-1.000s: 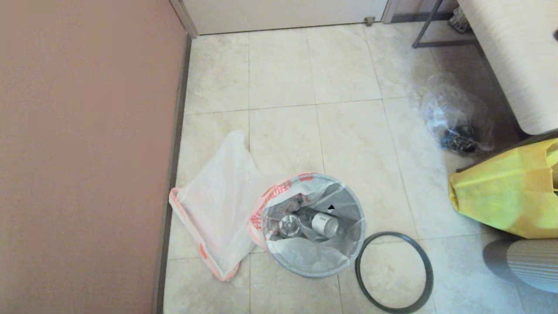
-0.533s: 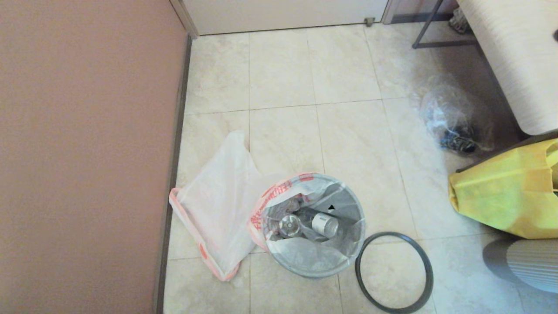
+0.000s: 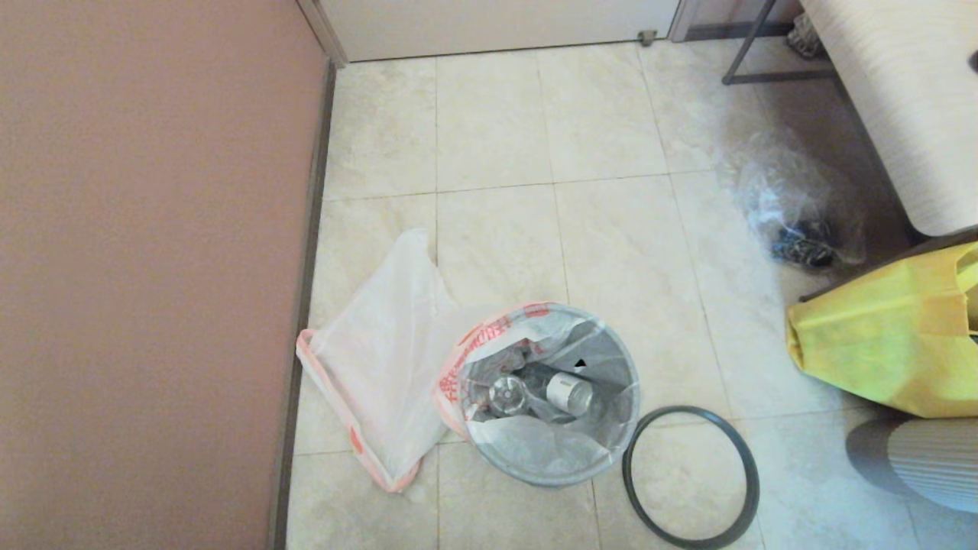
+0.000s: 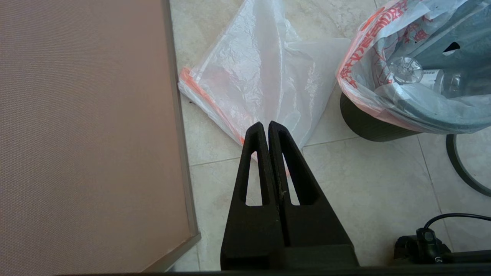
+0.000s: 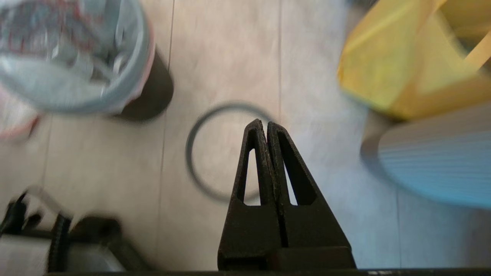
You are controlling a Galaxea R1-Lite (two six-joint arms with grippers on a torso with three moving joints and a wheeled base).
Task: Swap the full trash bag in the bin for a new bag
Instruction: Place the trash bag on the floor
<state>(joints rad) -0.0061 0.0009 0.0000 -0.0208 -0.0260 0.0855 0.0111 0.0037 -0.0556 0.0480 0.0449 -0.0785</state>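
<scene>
My left gripper [image 4: 267,126] and right gripper [image 5: 264,124] are both pinched closed, empty. The bin [image 3: 552,393] (bag full) stands on the floor, its hoop [image 3: 691,477] lying beside it.

A big yellow bag [image 5: 406,65] lies on the floor ahead and right of my right gripper. A crumpled clear bag [image 3: 795,202] sits farther beyond, near a bench [image 3: 901,99].

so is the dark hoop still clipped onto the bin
No, the hoop lies flat on the floor tiles beside the bin, whose full bag is draped over its edge.
</scene>
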